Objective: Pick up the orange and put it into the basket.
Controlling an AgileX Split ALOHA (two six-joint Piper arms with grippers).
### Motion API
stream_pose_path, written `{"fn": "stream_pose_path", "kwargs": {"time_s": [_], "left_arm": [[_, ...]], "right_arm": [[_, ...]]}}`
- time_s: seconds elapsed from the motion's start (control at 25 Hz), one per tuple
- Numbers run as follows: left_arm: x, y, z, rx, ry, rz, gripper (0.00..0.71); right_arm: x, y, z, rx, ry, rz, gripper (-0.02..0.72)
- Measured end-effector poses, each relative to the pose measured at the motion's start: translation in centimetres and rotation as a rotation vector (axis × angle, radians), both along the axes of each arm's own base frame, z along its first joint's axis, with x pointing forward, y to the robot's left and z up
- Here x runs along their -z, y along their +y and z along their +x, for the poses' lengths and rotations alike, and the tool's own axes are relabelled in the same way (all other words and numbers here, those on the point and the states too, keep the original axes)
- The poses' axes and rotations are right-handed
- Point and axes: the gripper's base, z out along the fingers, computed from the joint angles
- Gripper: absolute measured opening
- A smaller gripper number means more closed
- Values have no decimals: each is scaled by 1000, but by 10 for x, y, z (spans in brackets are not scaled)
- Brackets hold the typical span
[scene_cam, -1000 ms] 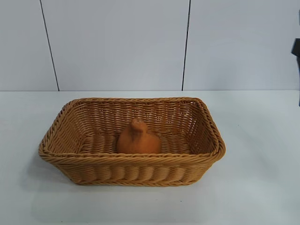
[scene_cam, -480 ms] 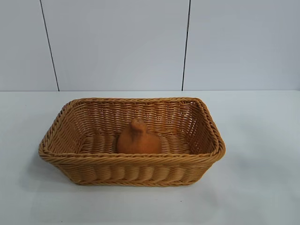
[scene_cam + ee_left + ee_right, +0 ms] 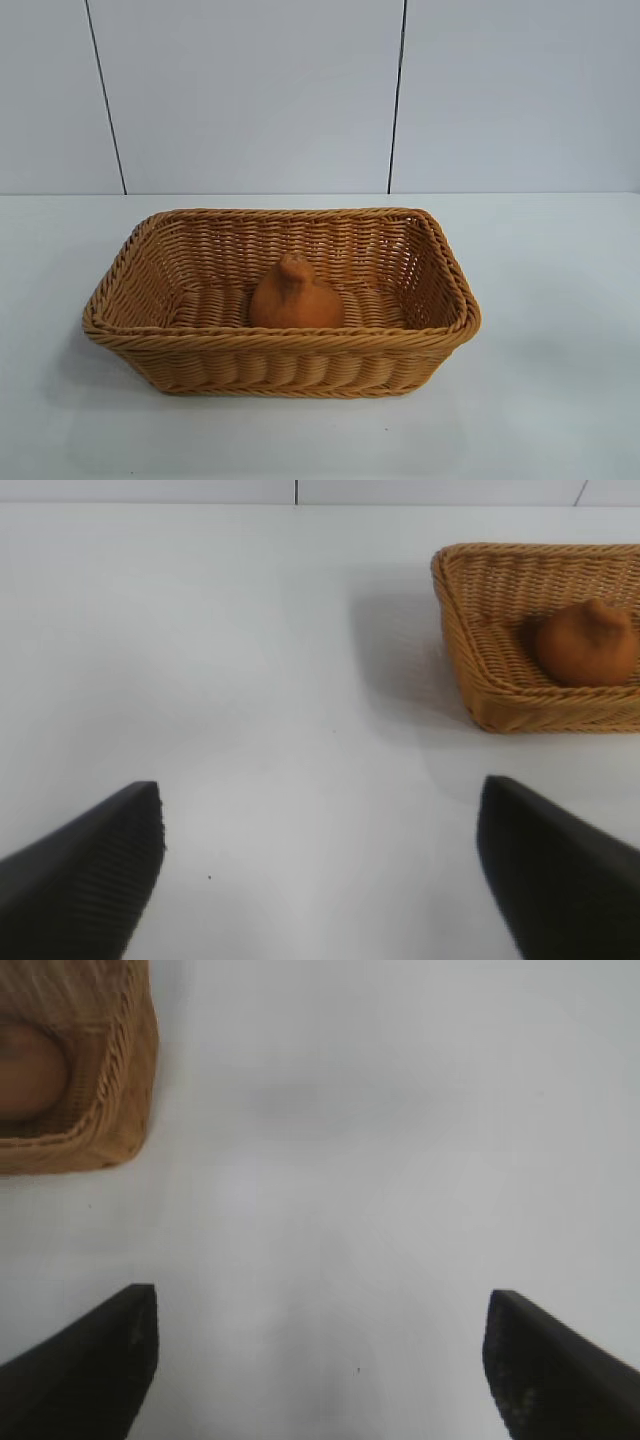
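Jaws on both our grippers stand wide apart and hold nothing: the left gripper (image 3: 320, 870) and the right gripper (image 3: 320, 1360) each hang low over bare white tabletop (image 3: 560, 300), well apart from the basket. Our orange (image 3: 296, 296) sits inside the basket (image 3: 282, 340) on its woven floor, stem bump up, near the front wall.

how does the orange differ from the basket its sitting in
The dull orange-brown, rough-skinned orange is far smaller than the golden-tan woven wicker basket holding it. The orange is a rounded solid tapering to a knobby top; the basket is rectangular and open, with flared sides and a braided rim. The orange's skin is matte and unpatterned; the basket shows ribbed weave. Both are warm brownish tones.
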Motion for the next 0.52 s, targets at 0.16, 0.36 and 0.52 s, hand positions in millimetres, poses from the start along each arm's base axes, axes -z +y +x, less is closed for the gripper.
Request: {"fn": "stream_pose_path", "kwargs": {"time_s": [0.16,0.36,0.52], "left_arm": [[0,0,0,0,0,0,609],[0,0,0,0,0,0,609],[0,0,0,0,0,0,609]], "right_arm": [[-3,-1,-20,0,-129,9,610],[-2,-2,-35,0,-223,15,610],[-2,-2,-36,0,-228,16,610]]}}
